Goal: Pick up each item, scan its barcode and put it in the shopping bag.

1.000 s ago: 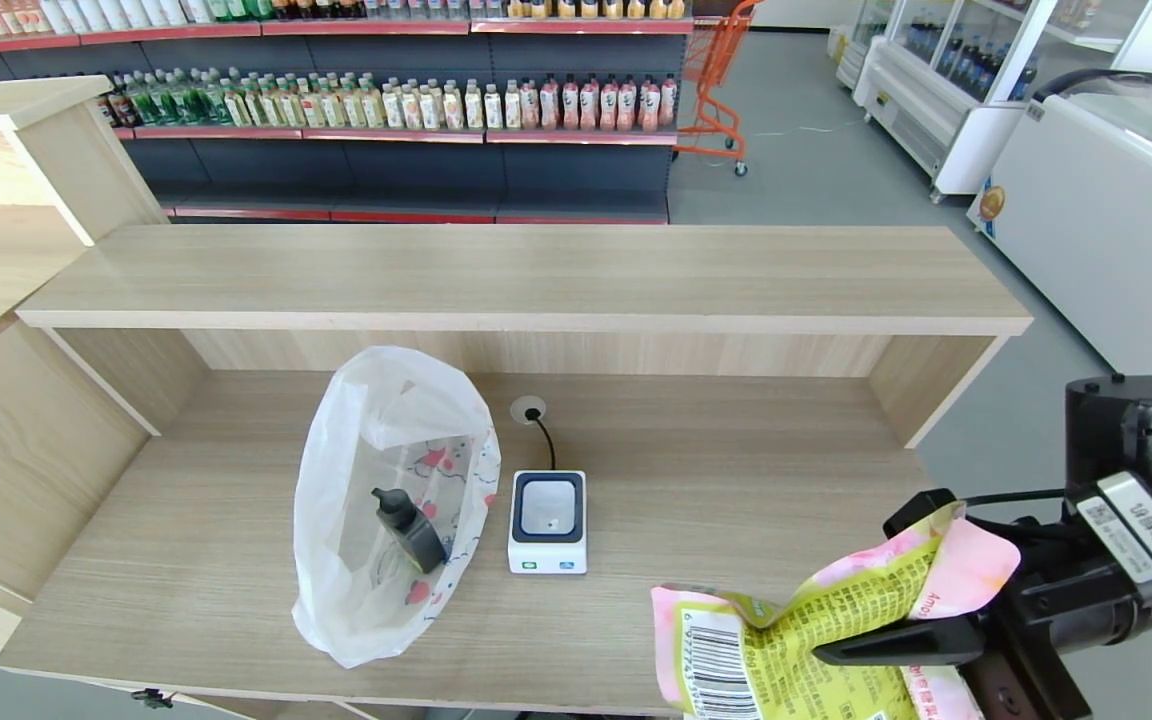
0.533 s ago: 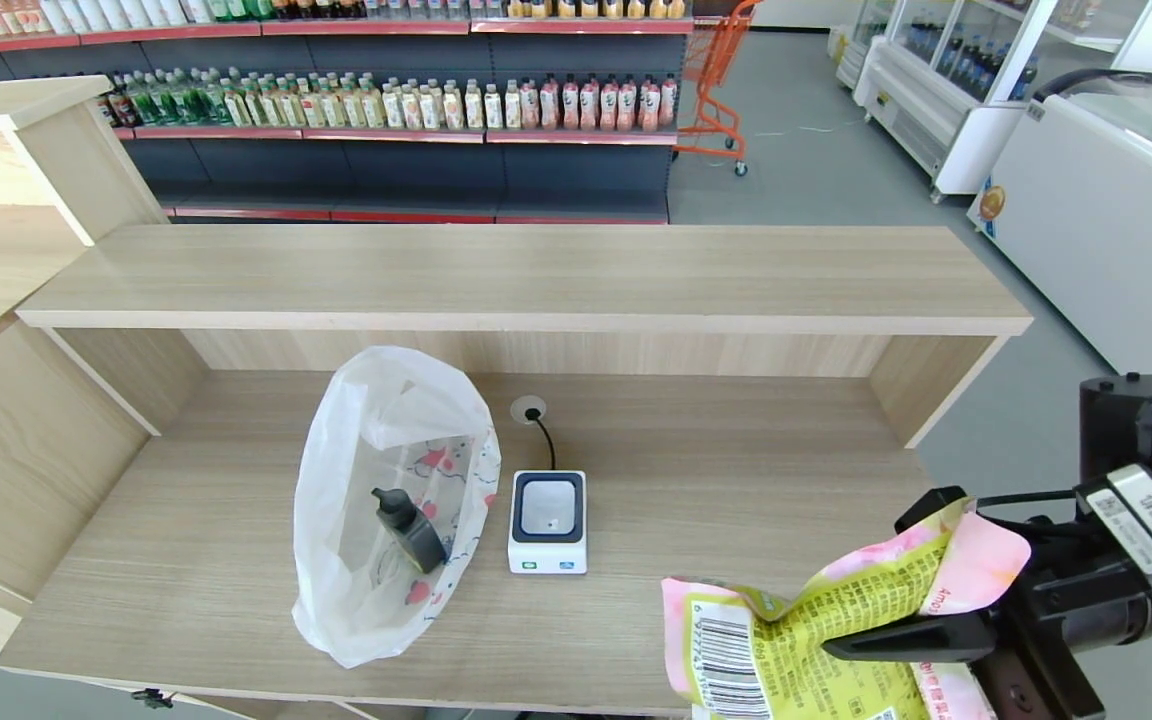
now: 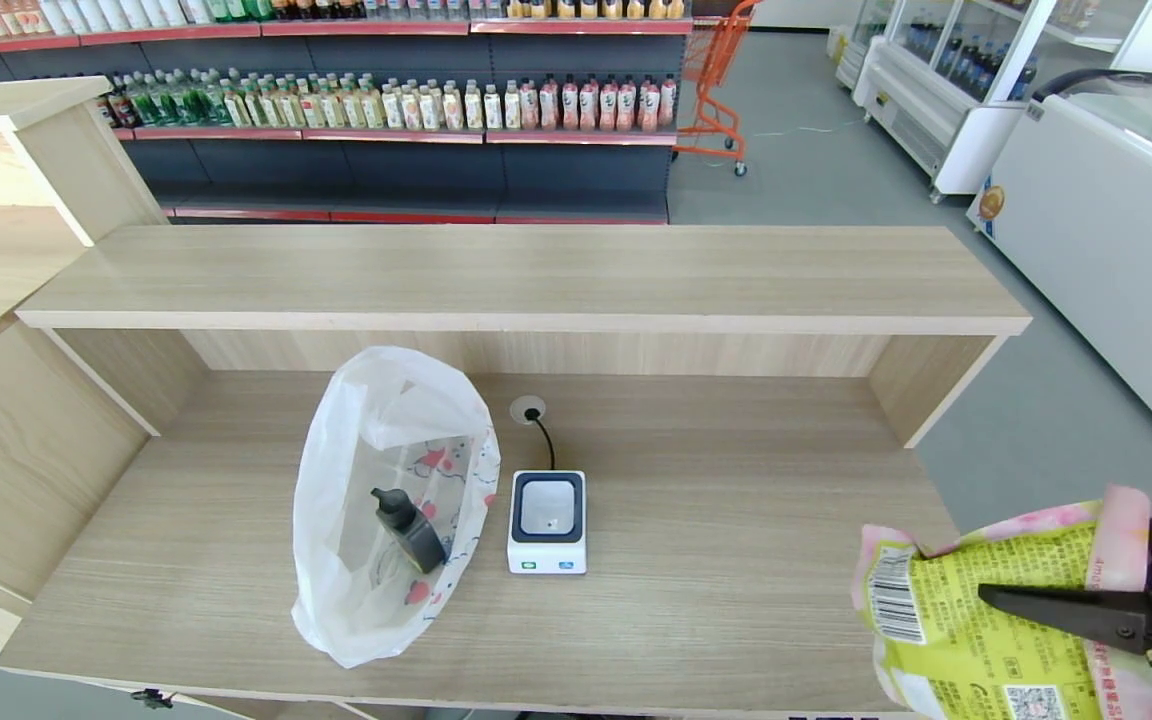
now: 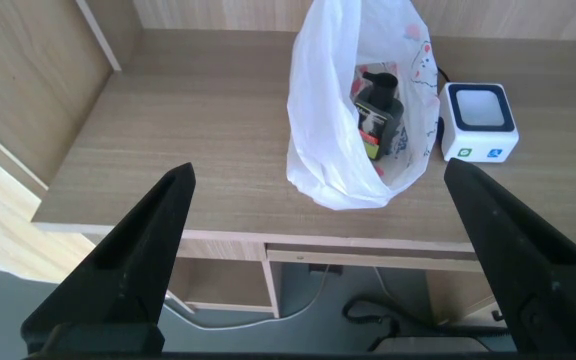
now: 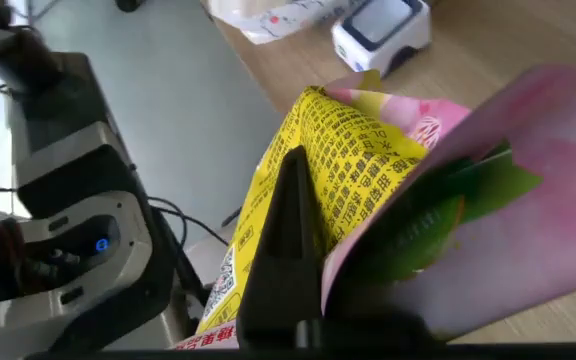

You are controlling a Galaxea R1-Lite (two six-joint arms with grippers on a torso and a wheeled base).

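I see the shopping bag [image 3: 336, 570] open on the desk [image 3: 736, 500], a dark pump bottle [image 3: 411, 530] inside, the scanner [image 3: 547, 520] just beside it. My right gripper [image 3: 1036, 605] clamps the snack packet [image 3: 976, 640] past the desk's right corner, long axis crosswise, barcode end toward the scanner. My left gripper [image 4: 318, 175] is spread wide.

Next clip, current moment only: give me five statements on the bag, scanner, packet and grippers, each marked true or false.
1. The right gripper is shut on the snack packet. True.
2. The shopping bag is empty. False: a dark bottle lies inside it.
3. The scanner stands on the counter beside the bag, on the robot's right of it. True.
4. The packet is held directly above the scanner. False: it is off toward the counter's right front corner, apart from the scanner.
5. The left gripper grips an item. False: it is open and empty.
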